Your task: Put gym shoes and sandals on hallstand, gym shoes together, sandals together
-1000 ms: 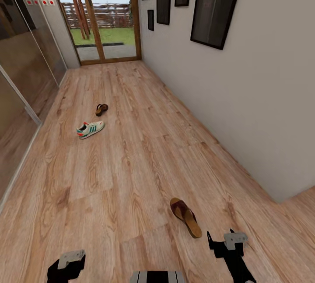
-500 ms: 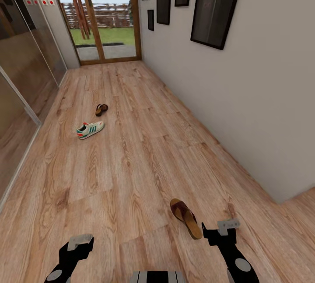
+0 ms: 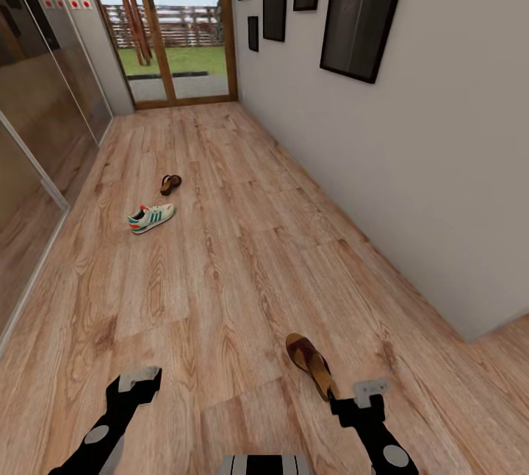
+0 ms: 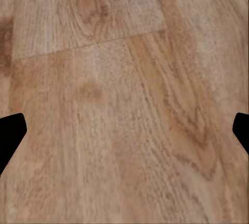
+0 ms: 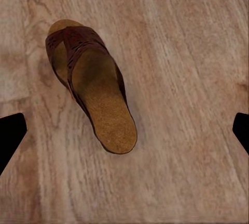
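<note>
Right wrist view shows the right gripper (image 5: 124,130) spread wide and empty, only its 2 black fingertips (image 5: 10,138) visible at the frame edges. Between them, on the floor (image 5: 197,52) below, lies 1 brown sandal (image 5: 93,89) with a tan footbed. The left gripper (image 4: 124,130), equally wide and empty, hangs over bare planks.

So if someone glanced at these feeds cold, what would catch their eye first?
Probably the brown sandal lying on the wood floor just ahead of the right pincer, which the right wrist view shows open above it. Next, farther down the corridor towards the glass door, a white gym shoe with green stripes lies near the second sandal. The left pincer hangs open over bare planks.
</note>
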You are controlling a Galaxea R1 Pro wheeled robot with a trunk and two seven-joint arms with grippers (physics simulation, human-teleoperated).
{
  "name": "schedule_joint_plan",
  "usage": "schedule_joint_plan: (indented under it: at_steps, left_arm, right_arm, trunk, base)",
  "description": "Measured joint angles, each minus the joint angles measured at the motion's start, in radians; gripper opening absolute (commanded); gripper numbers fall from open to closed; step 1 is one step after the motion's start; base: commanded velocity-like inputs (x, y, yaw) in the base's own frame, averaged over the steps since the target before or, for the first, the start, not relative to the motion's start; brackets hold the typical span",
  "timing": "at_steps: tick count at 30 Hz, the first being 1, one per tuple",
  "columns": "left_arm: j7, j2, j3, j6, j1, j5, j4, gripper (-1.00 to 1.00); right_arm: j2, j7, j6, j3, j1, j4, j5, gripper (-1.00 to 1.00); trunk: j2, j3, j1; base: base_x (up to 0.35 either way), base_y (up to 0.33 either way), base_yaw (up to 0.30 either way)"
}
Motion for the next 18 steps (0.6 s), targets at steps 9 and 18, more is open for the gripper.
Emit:
schedule_joint_plan:
  at_steps: [9, 18]
  left_arm:
    - [-0.043, -0.013, -0.014, 0.05, -0.051, -0.005, -0.051, 1.0]
    - [-0.056, -0.024, -0.064, 0.101, -0.103, -0.011, -0.102, 1.0]
  right_arm:
    - [0.0, -0.001, -0.001, 0.007, 0.0, 0.051, 0.0, 1.0]
    - [-0.001, 0.0, -0.001, 0.006, 0.0, 0.074, 0.0, 1.0]
  trunk:
    - [0.0, 0.0, 0.0]
    - [0.0, 0.0, 0.0]
  base:
    - [0.0, 0.0, 0.0]
    - [0.0, 0.0, 0.0]
